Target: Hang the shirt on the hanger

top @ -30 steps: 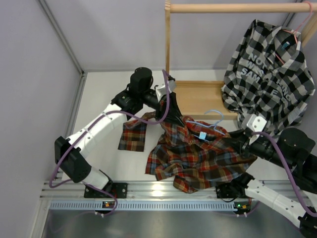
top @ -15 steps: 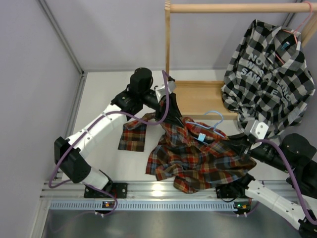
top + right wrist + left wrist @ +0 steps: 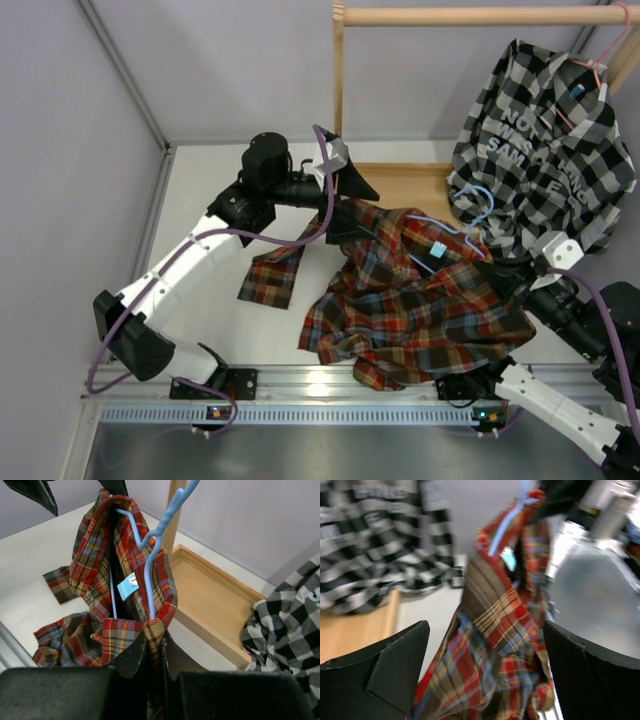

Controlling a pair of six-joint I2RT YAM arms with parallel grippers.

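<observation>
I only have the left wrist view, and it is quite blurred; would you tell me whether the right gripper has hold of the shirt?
Observer: Yes. In the right wrist view the right gripper is shut on a fold of the shirt just below the collar.
Operator: Thank you. Is the hanger inside the collar?
Observer: The hanger has two wire strands running down inside the collar opening, beside the label; its hook stands above.
Operator: And where is the rail?
Observer: The top view shows the wooden rail at the back right, with the checked shirt hanging from it.
</observation>
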